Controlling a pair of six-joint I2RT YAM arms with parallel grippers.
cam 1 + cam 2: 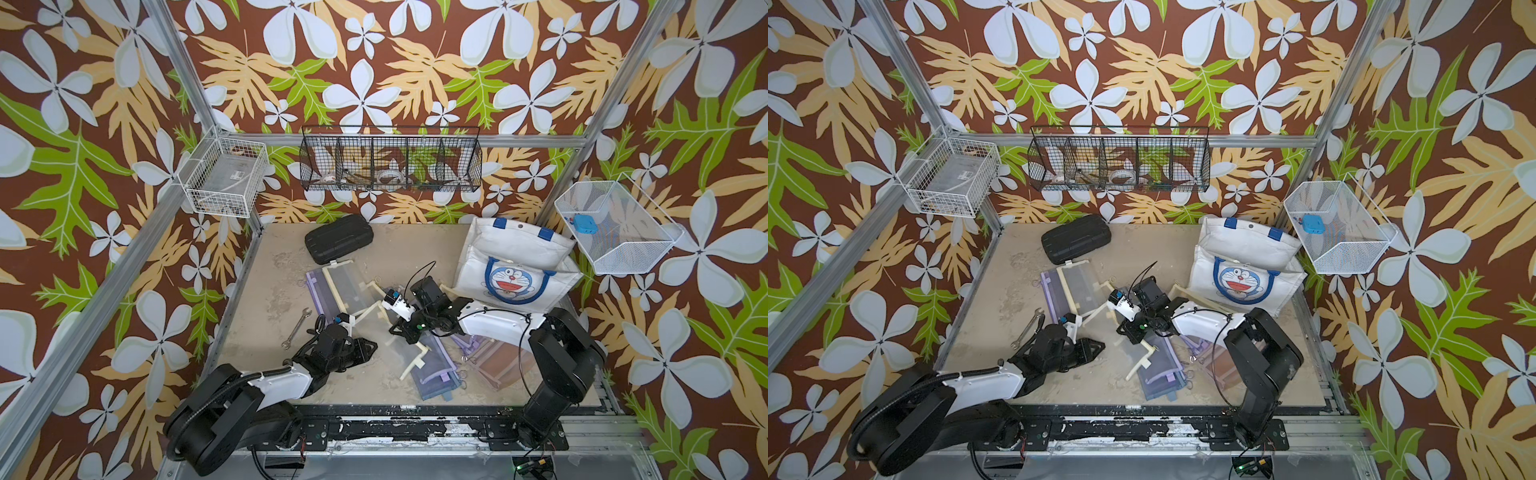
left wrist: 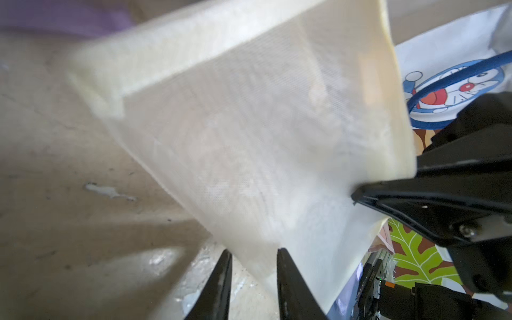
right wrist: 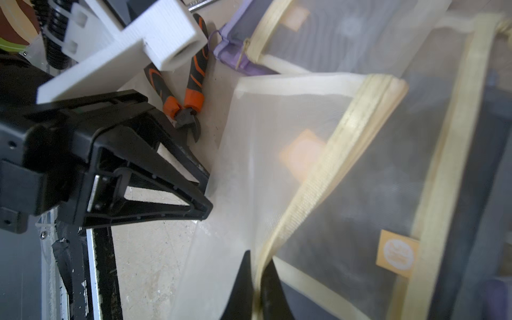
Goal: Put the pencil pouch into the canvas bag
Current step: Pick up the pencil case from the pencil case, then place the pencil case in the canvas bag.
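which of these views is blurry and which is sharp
left wrist: the cream pouch fills much of the frame, smeared at its far corner, with glare on the table; right wrist: pliers fairly sharp, mesh close to the lens soft; both top views: sharp, evenly lit.

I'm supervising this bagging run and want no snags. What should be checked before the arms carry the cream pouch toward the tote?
1. Right gripper pinched on the pencil pouch trim: ok.
2. Left gripper clamped on its mesh: cannot tell.
3. Pencil pouch raised off the table: ok.
4. Canvas bag mouth open wide enough: cannot tell.
5. Pencil pouch free of the purple pouches: cannot tell.
6. Pencil pouch inside the bag: not ok.
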